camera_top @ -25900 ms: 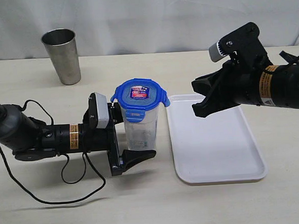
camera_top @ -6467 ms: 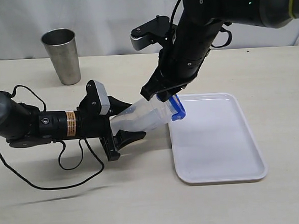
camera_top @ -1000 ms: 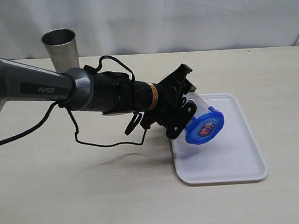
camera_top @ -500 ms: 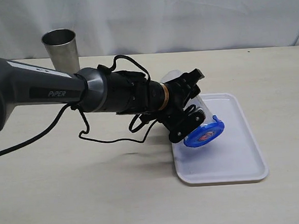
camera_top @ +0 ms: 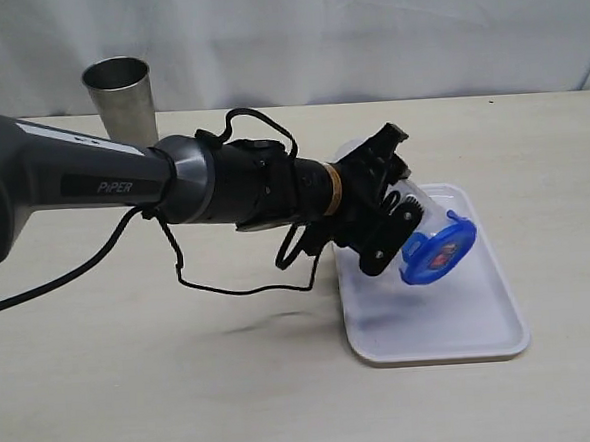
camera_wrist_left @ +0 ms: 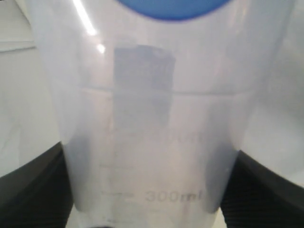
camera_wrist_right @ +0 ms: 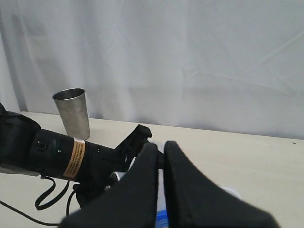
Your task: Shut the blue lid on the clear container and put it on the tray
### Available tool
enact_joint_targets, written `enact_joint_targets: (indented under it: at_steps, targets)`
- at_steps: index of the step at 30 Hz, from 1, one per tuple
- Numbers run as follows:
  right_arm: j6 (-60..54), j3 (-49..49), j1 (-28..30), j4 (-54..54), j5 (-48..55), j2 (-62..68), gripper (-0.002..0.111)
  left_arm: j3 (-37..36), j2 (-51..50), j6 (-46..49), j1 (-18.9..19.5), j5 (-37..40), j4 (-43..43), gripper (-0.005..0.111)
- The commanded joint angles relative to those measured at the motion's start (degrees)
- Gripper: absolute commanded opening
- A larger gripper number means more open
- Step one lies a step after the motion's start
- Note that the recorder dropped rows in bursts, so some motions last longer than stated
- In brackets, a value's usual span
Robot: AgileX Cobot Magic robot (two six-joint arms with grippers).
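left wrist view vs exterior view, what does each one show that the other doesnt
Only the left wrist view: a printed 300ml mark on the tall clear plastic container, and the black fingers of the left claw against the container's two sides.
Only the exterior view: the flat white rectangular tray under the tilted container, the opaque steel cup off to the left, and the red-and-blue sticker on the round bright-blue plastic lid.
Both: the container, its lid on, held in the left claw.
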State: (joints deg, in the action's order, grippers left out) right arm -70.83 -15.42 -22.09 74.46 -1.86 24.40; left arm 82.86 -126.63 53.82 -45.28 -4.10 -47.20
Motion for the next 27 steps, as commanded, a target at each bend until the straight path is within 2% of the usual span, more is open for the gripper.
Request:
enact_joint_targets:
  at_steps: [1,3,12,19,21,27]
  targets:
    - [0.18,0.18,-0.09,0.02,0.59,-0.23,0.005,0.56,0.34,-5.57,-0.16,-7.64,11.11,0.0]
    - [0.18,0.18,-0.09,0.02,0.59,-0.23,0.005,0.56,0.21,-11.44,-0.16,-10.22,14.92,0.0]
    - [0.69,0.18,-0.09,0.02,0.97,-0.23,0.005,0.56,0.21,-45.62,-0.16,-19.22,14.91,0.0]
    - [0.81,0.18,-0.09,0.02,0.96,-0.23,0.005,0.56,0.21,-65.78,-0.04,-24.63,14.91,0.0]
    - [0.81,0.18,-0.09,0.02,0.96,-0.23,0.005,0.56,0.21,-69.74,-0.04,-26.54,14.91,0.0]
    - [0.97,0.18,-0.09,0.02,0.96,-0.23,0.005,0.56,-0.38,-73.53,-0.04,-33.19,15.02,0.0]
